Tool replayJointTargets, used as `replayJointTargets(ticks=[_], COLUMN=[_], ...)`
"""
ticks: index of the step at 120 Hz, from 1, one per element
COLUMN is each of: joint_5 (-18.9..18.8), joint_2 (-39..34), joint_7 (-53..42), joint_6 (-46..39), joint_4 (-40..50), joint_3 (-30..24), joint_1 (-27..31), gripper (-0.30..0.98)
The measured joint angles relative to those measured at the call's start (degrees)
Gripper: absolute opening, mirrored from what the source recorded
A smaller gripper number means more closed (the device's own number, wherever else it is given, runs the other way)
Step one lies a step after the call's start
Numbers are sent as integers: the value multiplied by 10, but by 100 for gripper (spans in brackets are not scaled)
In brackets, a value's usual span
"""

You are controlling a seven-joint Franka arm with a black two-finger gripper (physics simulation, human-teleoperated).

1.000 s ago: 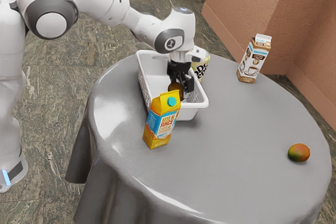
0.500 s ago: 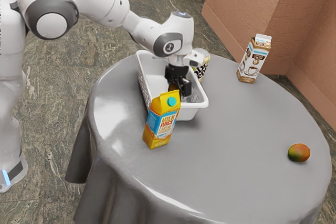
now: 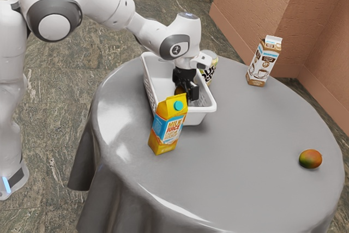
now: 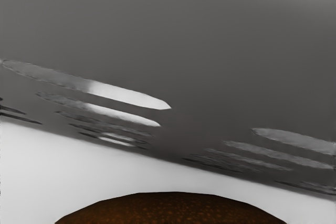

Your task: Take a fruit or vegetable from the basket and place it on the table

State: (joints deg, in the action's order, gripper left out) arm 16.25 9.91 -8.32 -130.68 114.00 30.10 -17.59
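"Basket [image 3: 197,117] on the table [image 3: 240,178], you said. What's in it?"

"A dark brown fruit [image 3: 179,90]. The gripper [image 3: 188,92] is down inside the basket, right at it. In the wrist view the fruit's rounded top lies just under the hand, in front of the white basket wall."

"Has the gripper got hold of it?"

"I can't tell, nor how far open the gripper is."

"And around it?"

"A juice carton [image 3: 168,126] stands upright near the basket, hiding part of it in the exterior view. A can [image 3: 209,73] is just beside the basket. Toward the exterior view's right, well apart, are a brown-and-white carton [image 3: 263,63], upright, and a red-green mango [image 3: 310,159]."
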Motion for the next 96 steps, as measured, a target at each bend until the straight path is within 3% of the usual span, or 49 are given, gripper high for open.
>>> replayJointTargets(ticks=[17,96], joint_5=[-4,-16], joint_2=[-7,-60], joint_7=[2,16], joint_6=[-1,-3], joint_4=[6,42], joint_3=[2,11], joint_1=[-2,-1], gripper=[51,45])
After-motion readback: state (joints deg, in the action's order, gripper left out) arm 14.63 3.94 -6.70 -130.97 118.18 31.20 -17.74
